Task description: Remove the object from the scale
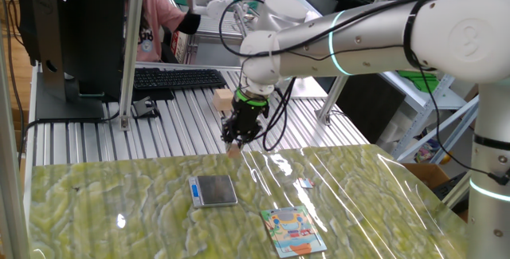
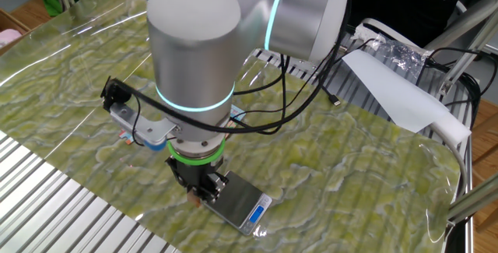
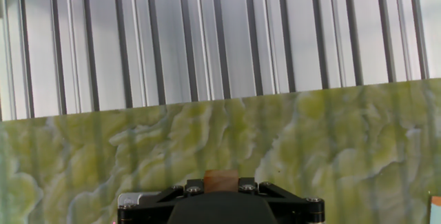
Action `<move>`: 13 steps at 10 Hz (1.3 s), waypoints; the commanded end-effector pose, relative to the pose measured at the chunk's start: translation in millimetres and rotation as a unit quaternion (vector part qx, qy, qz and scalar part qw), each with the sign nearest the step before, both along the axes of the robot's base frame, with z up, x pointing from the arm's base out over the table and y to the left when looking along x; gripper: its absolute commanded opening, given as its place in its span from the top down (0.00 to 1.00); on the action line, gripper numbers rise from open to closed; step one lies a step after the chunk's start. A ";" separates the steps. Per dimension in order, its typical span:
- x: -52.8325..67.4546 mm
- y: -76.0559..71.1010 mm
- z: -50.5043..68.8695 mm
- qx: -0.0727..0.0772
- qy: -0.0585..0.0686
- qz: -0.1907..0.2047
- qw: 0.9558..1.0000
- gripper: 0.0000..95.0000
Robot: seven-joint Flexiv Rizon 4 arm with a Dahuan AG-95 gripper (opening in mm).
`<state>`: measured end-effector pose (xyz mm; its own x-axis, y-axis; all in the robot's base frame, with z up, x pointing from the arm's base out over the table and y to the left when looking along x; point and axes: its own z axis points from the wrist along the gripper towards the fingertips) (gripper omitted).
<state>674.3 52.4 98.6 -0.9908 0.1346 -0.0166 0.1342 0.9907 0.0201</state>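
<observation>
My gripper [image 1: 236, 141] is shut on the small tan-brown wooden cube [image 1: 233, 151], which shows between the jaws in the hand view [image 3: 220, 180]. It holds the cube well above the green mat near the mat's far edge, beyond the scale. The scale [image 1: 213, 190], flat with a grey platform and dark edge, lies on the mat with nothing on its platform. In the other fixed view the gripper [image 2: 201, 193] with the cube [image 2: 194, 199] is beside the scale [image 2: 241, 204], off its platform.
A colourful picture card [image 1: 292, 230] lies on the mat in front of the scale. A larger pale wooden block [image 1: 222, 100] and a keyboard [image 1: 175, 78] sit on the ribbed metal table behind the mat. A small scrap [image 1: 307, 183] lies to the right.
</observation>
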 end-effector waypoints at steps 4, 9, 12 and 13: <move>-1.2 -0.8 -0.1 -0.010 0.005 -0.044 0.999 1.00; -1.7 -1.2 0.9 -0.014 0.003 -0.011 1.000 1.00; -7.0 -5.5 9.8 -0.012 0.006 -0.001 1.000 1.00; -10.8 -8.3 14.7 -0.011 0.007 0.000 1.000 1.00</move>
